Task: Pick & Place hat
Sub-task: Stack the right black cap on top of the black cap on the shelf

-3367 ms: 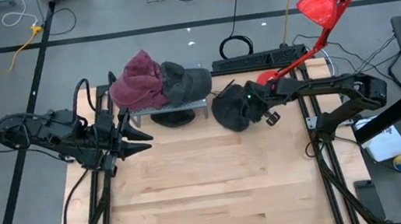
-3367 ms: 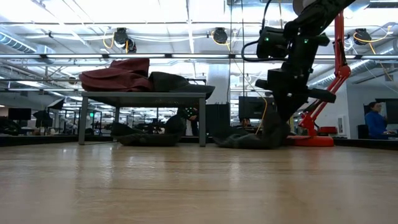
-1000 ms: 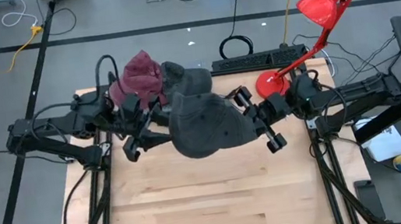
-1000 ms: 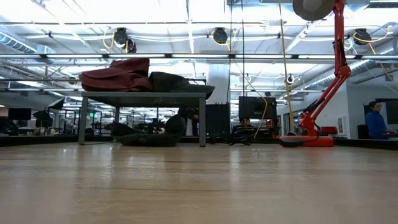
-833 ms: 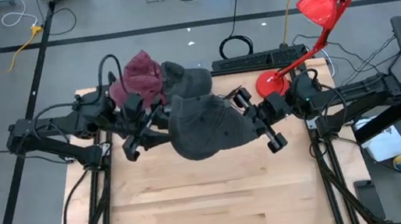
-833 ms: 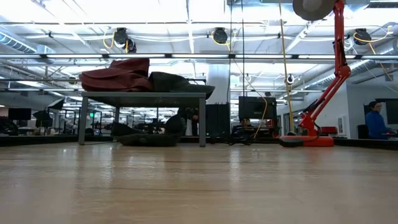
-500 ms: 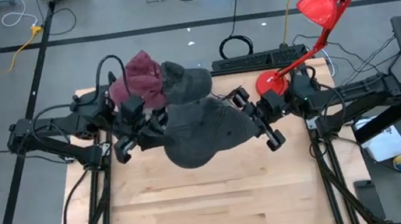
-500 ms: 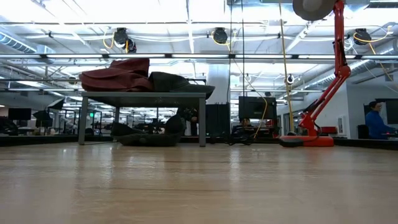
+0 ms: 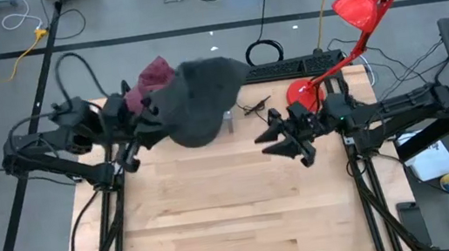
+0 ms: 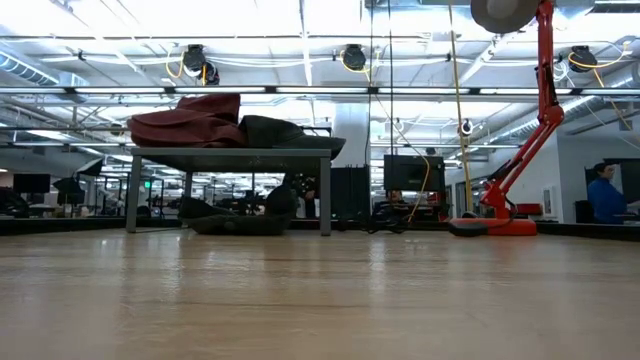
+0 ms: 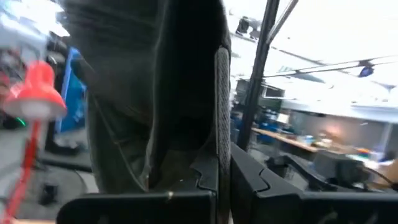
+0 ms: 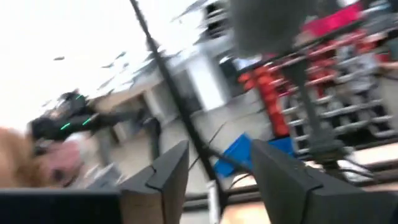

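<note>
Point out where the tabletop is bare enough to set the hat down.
The table's whole near half is bare wood, as is the middle between the two pincers. Crowded: the far edge, where the left pincer holds the dark hat above the small rack and maroon hat.

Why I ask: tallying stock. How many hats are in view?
4: a grey hat held in the left gripper, a maroon hat and a dark hat on the rack, another under it. More may be hidden.

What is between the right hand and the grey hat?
In the high view, only bare table, a black cable and the shelf's corner lie between the right hand and the hat, which the left hand holds.
</note>
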Controlling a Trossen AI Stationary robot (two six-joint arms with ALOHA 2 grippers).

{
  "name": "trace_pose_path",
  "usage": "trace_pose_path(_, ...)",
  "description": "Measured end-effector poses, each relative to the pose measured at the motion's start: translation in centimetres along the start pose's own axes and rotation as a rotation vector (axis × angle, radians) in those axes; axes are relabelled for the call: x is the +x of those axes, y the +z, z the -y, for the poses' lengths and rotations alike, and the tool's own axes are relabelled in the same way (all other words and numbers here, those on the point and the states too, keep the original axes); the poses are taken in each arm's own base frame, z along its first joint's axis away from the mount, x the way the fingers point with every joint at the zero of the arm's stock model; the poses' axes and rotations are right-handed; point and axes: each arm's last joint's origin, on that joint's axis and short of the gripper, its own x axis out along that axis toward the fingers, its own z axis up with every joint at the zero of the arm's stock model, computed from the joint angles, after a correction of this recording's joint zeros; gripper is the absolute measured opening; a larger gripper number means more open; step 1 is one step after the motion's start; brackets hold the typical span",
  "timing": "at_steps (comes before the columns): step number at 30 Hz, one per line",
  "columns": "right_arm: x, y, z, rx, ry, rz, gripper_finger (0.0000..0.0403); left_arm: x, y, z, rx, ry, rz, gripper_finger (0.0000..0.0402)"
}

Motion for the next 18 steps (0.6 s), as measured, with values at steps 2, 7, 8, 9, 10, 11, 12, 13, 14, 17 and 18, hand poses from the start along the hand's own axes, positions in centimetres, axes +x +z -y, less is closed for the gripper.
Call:
trace_pose_path(2,-0.5,-1.1,0.7,0.019,-0.045,0.05,0.0177,-0.5,0.5,0.2,0.066,0.006,0.018,0.0008)
trace_pose_path(7,-1.8,-2.7,1.8,0.019,-0.107,0.304,0.0201,-1.1,1.5,0.6,0.286,0.01,0.096,0.0008)
trace_pose_path(8,-1.9,-2.9,2.0,0.029,-0.11,0.339,0.0203,-1.1,1.7,0.7,0.33,0.01,0.117,0.0008)
trace_pose_path(9,-2.0,-2.9,2.3,0.042,-0.112,0.366,0.0205,-1.1,1.8,0.7,0.37,0.009,0.131,0.0008)
trace_pose_path(10,-1.9,-2.9,2.6,0.055,-0.107,0.386,0.0207,-0.9,1.8,0.7,0.409,0.008,0.143,0.0008)
trace_pose_path(11,-1.9,-2.8,2.8,0.071,-0.106,0.402,0.0209,-0.7,1.9,0.7,0.443,0.007,0.16,0.0008)
trace_pose_path(12,-1.8,-2.7,3.0,0.085,-0.103,0.417,0.021,-0.5,1.9,0.6,0.474,0.008,0.178,0.0008)
trace_pose_path(13,-1.7,-2.6,3.3,0.095,-0.101,0.433,0.021,-0.3,1.9,0.5,0.502,0.002,0.194,0.0008)
trace_pose_path(14,-1.4,-2.4,3.5,0.105,-0.096,0.444,0.021,0.0,1.8,0.3,0.527,-0.004,0.213,0.0008)
trace_pose_path(17,-0.6,-1.5,4.4,0.124,-0.102,0.472,0.021,1.0,1.5,-0.6,0.564,-0.02,0.239,0.0008)
trace_pose_path(18,-0.2,-1.1,4.7,0.129,-0.102,0.485,0.021,1.3,1.3,-1.0,0.561,-0.026,0.235,0.0008)
